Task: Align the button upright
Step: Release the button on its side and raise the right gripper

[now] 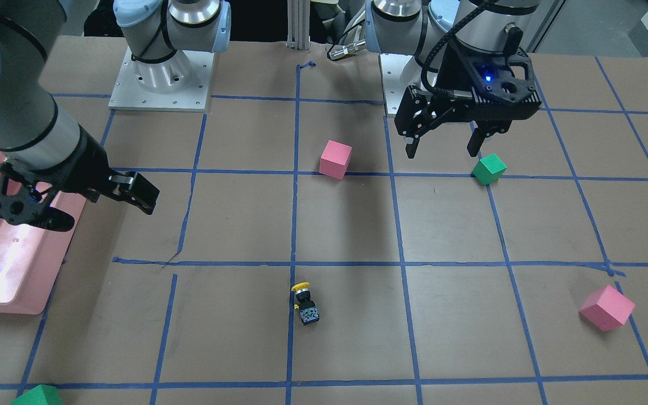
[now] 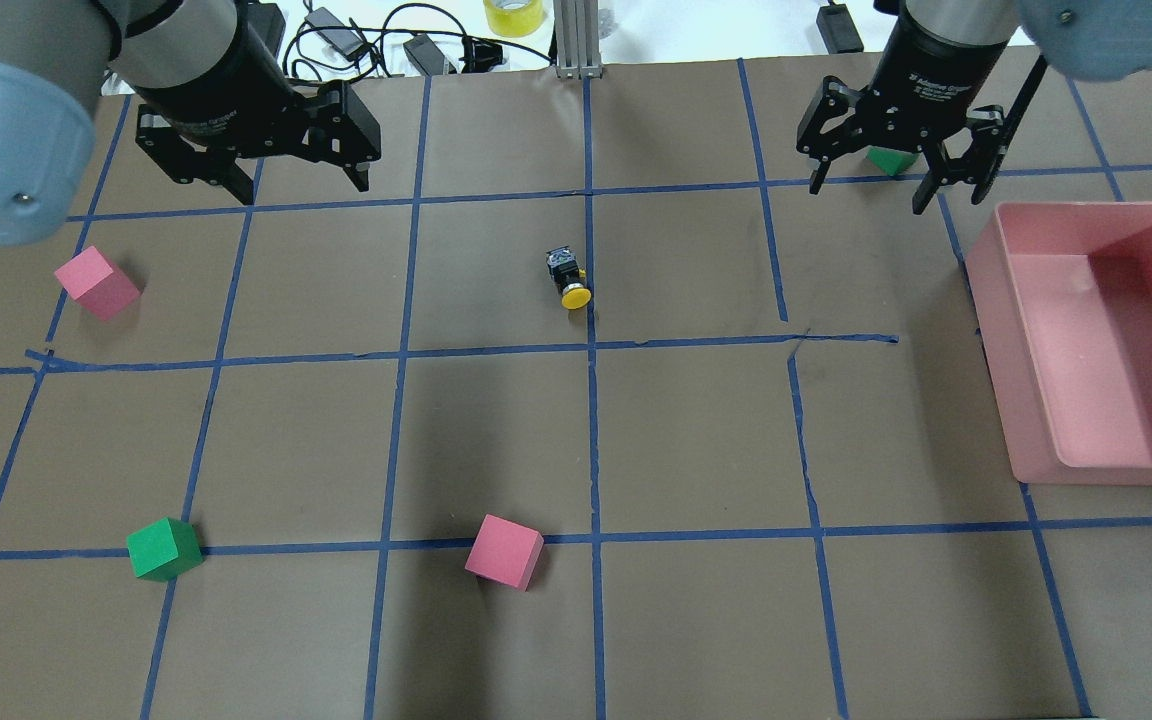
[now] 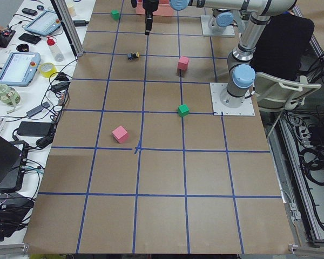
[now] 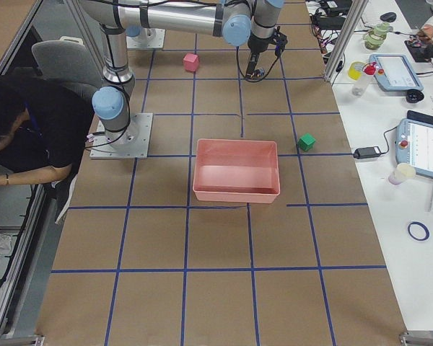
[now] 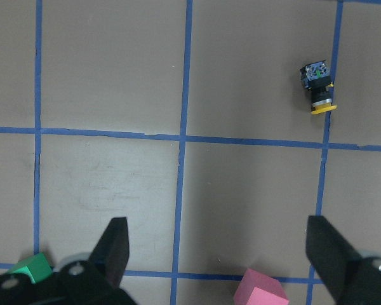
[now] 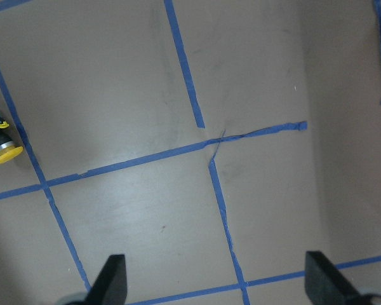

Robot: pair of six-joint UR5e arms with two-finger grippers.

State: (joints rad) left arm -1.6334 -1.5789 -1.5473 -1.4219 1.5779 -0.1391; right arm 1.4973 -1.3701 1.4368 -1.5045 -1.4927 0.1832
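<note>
Presently, the button lies on its side on the tabletop, between the two sets of jaws and well apart from both, with its yellow cap toward the robot. Left jaws: spread wide, holding nothing, raised above the tabletop. Right jaws: likewise spread and empty.

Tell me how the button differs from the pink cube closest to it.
The button is smaller than the pink cube. The button is yellow and black; the cube is plain pink. The button lies on its side; the cube sits flat on a face. Both rest on the table, ungripped.
</note>
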